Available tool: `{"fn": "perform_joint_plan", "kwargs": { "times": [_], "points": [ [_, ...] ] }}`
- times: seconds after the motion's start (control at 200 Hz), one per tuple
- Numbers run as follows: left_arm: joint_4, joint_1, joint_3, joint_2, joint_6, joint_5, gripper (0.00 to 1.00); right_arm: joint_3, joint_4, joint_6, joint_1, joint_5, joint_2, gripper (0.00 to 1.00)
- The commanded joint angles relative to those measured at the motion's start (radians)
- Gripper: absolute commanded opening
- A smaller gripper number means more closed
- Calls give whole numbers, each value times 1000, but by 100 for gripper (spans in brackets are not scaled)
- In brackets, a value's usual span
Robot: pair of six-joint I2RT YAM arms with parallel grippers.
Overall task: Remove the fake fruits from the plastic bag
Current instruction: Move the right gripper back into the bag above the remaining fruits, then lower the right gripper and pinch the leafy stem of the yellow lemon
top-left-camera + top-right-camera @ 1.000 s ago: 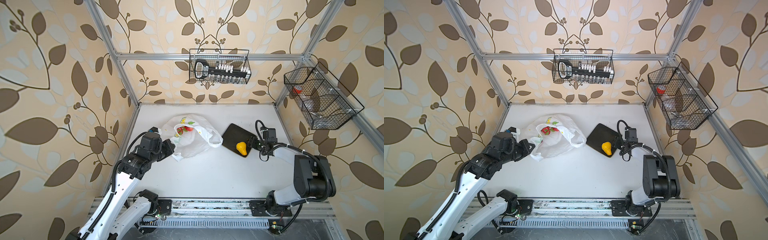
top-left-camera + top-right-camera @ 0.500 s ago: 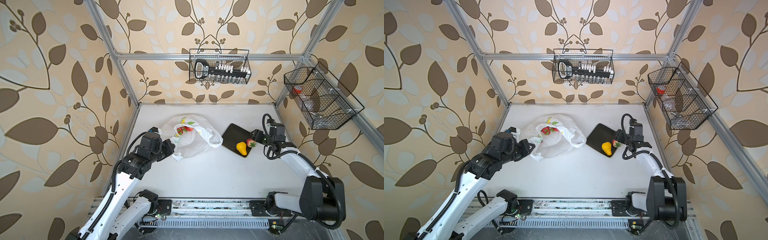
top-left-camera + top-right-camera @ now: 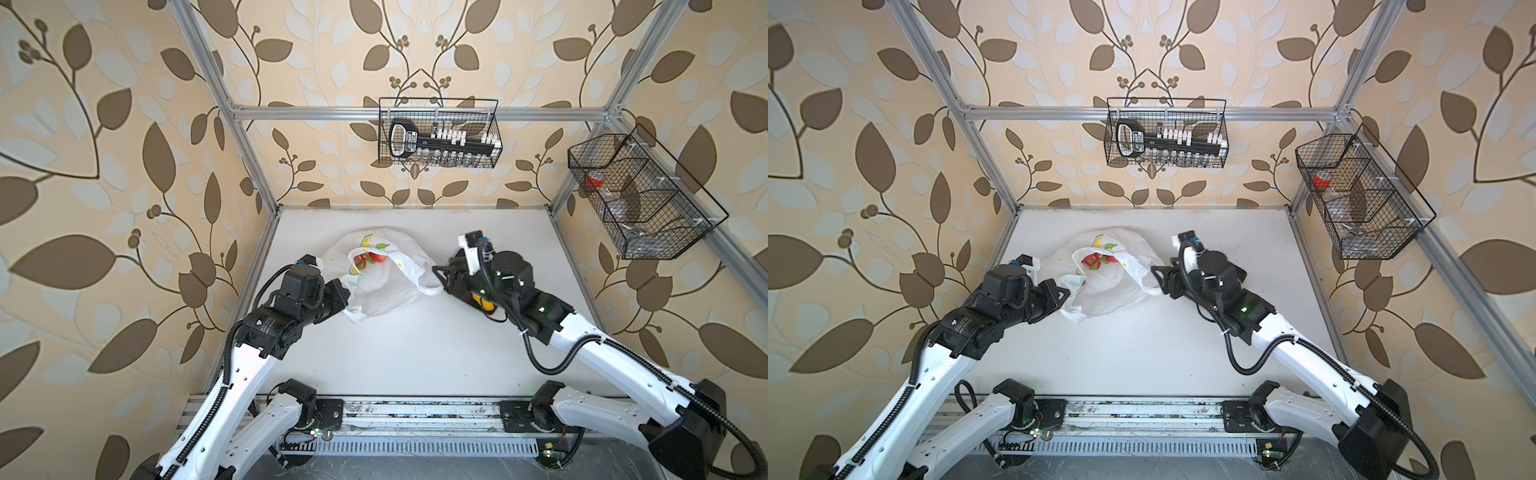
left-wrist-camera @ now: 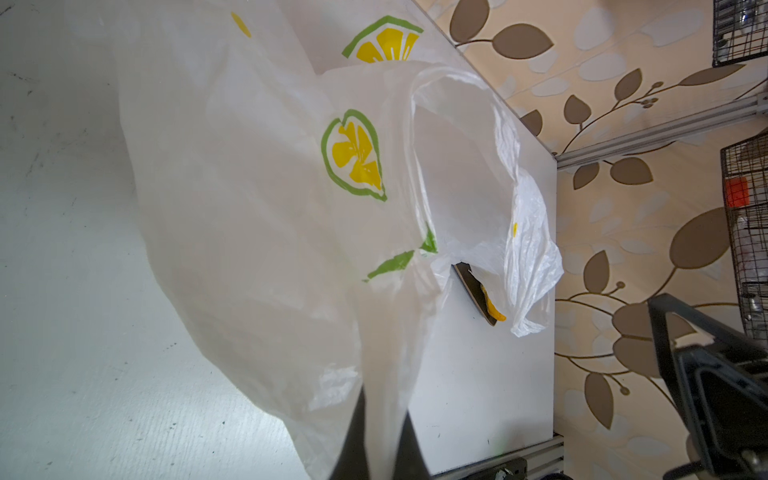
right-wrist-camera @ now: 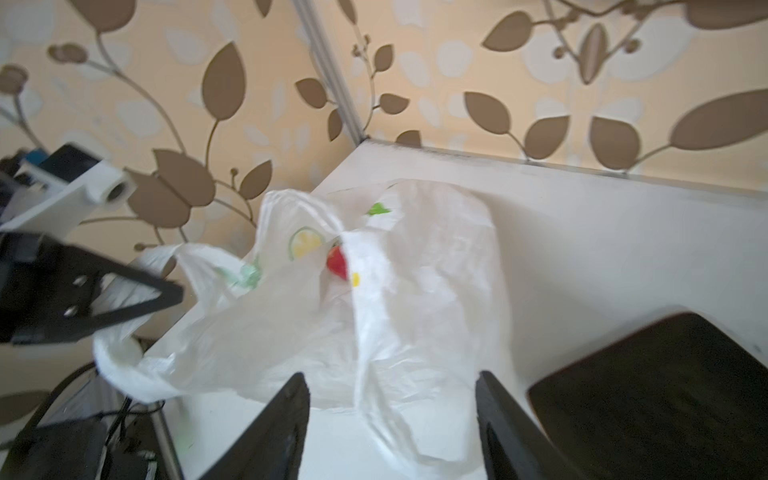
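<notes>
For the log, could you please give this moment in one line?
left tool: shut on plastic bag; right tool: open; strawberries: in bag

Dark tray (image 5: 665, 395) on white table (image 3: 415, 357); back-wall wire basket (image 3: 384, 124), side-wall wire basket (image 3: 665, 232).

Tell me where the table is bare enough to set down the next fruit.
Widest bare patch: the table between the plastic bag and the front rail. A narrower strip runs between bag and back wall. Crowded: the left hand pinches the bag's edge, and the open right hand hovers by its handle, arm over the dark tray.
</notes>
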Motion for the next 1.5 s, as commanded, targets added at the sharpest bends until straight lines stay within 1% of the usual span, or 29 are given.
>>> {"fn": "perform_joint_plan", "kwargs": {
  "times": [0.0, 0.125, 0.255, 0.345, 0.38, 0.485, 0.63, 0.81, 1.07, 1.24, 1.494],
  "points": [
    [-25, -6, 19, -12, 15, -6, 0, 47, 80, -54, 138, 109, 100, 63],
    [-56, -6, 28, -16, 22, -12, 0, 112, 134, -71, 235, 152, 264, 59],
    [-93, -6, 42, -19, 17, -45, 0, 193, 202, -45, 266, 173, 449, 54],
    [-116, -6, 56, -18, 7, -77, 0, 261, 214, 30, 269, 224, 570, 52],
    [-121, -6, 60, -18, 3, -83, 0, 290, 211, 64, 269, 264, 616, 52],
    [-136, -6, 62, -18, -11, -99, 0, 393, 180, 139, 255, 333, 743, 52],
    [-162, -6, 77, -16, -16, -116, 0, 491, 184, 233, 202, 345, 876, 52],
    [-174, -6, 92, -4, -8, -113, 0, 583, 225, 303, 134, 318, 996, 54],
    [-176, -6, 116, 28, 18, -112, 0, 688, 315, 349, 97, 277, 1117, 62],
    [-179, -6, 130, 43, 36, -104, 0, 780, 312, 380, 82, 299, 1202, 62],
    [-192, -6, 147, 61, 56, -82, 0, 844, 386, 390, 66, 331, 1296, 62]
  ]
}}
